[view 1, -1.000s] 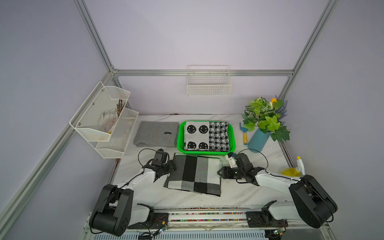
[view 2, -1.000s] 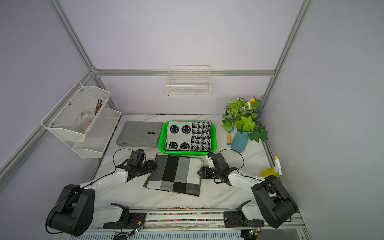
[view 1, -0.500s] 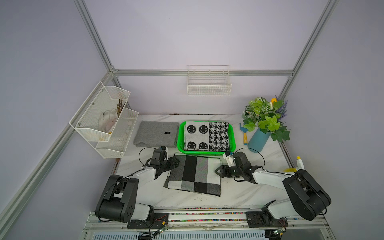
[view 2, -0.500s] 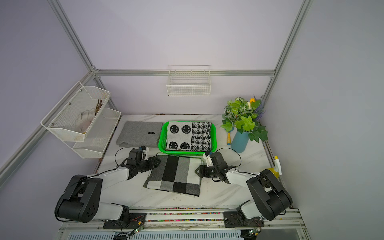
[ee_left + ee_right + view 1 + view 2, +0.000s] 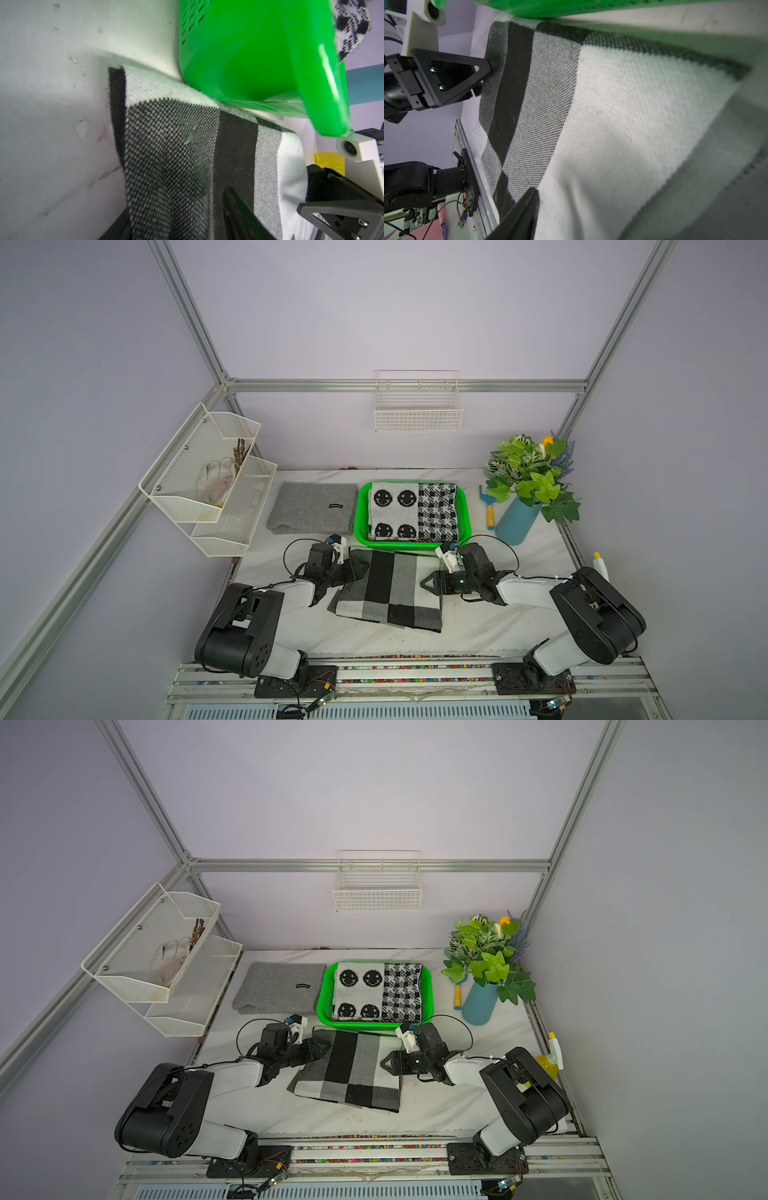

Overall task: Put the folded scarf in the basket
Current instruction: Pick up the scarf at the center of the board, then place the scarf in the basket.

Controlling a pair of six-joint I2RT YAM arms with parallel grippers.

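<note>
The folded scarf (image 5: 388, 593), checked black, grey and white, lies flat on the table just in front of the green basket (image 5: 360, 514). My left gripper (image 5: 359, 568) is at the scarf's far left corner. Its jaws stand apart, one finger (image 5: 239, 207) over the cloth and the other low by the table. My right gripper (image 5: 430, 583) is at the scarf's right edge, also open, with one finger (image 5: 521, 212) on top of the fabric (image 5: 612, 114). Its other finger is hidden. Both top views show the scarf (image 5: 349, 1073) resting on the table.
A smiley and houndstooth cloth (image 5: 411, 510) fills the basket. A grey folded cloth (image 5: 311, 508) lies left of the basket. On the right stand a blue vase of plants (image 5: 515, 522), a small trowel (image 5: 489, 510) and a spray bottle (image 5: 599, 568). A white mesh rack (image 5: 208, 477) hangs left and a wire basket (image 5: 417, 406) on the back wall.
Both grippers have slid inward onto the scarf's edges, the left one going right and the right one going left. Their jaws have narrowed a little. The scarf has not moved.
</note>
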